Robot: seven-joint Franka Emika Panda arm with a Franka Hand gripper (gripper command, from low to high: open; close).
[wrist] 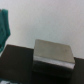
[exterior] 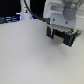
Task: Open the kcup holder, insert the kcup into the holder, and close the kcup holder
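Pale, bare worktop [exterior: 30, 55] fills most of the exterior view, with a dark band of clutter along its far edge and a small blue glint near the far left corner. Toward the far right corner hang the black gripper fingers of the white hand [exterior: 62, 22]; whether the fingers are apart or together cannot be told at this blur. Only the wrist view shows the gripper close up: one grey rectangular block at its black parts, the block's long axis running across the view. That view also shows a green, speckled shape [wrist: 5, 27] at its edge, part of the gripper.
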